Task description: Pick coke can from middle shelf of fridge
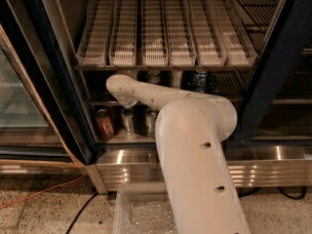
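The fridge (273,167) stands open. Its black door frames slant down at 9 and 3 o'clock, a glass pane shows at the far 9 o'clock edge, and a ribbed stainless base runs across at 6 o'clock. Inside, the shelf (99,103) is a dark wire rack of thin bars with a front rail, lying level at about mid-height. A short stretch of the rail shows at 9 o'clock from centre, and the arm covers the rest. The coke can can be made out at 8 o'clock, left of and below the arm's end. The gripper is hidden past the arm's end, inside the fridge at shelf height.
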Controlling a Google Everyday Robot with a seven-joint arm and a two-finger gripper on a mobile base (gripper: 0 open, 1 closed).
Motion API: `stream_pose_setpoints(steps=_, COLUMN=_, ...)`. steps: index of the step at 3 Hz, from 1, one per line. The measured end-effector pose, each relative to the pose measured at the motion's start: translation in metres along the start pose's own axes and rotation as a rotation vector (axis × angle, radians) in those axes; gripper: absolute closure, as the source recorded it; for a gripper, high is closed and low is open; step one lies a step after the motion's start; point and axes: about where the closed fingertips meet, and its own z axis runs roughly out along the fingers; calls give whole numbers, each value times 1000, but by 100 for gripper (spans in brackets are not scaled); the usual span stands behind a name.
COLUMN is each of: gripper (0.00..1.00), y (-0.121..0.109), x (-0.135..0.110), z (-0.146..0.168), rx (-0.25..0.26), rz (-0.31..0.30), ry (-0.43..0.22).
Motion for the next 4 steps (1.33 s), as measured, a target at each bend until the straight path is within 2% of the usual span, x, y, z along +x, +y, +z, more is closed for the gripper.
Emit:
stream_pose_setpoints(steps=3, gripper=30, y=10, x=6, z=33, rx=20, rz=-43, ry=7)
stream_pose_setpoints(steps=4, gripper=49, y=10, x=6, z=33, rx=21, rz=-43, ry=7)
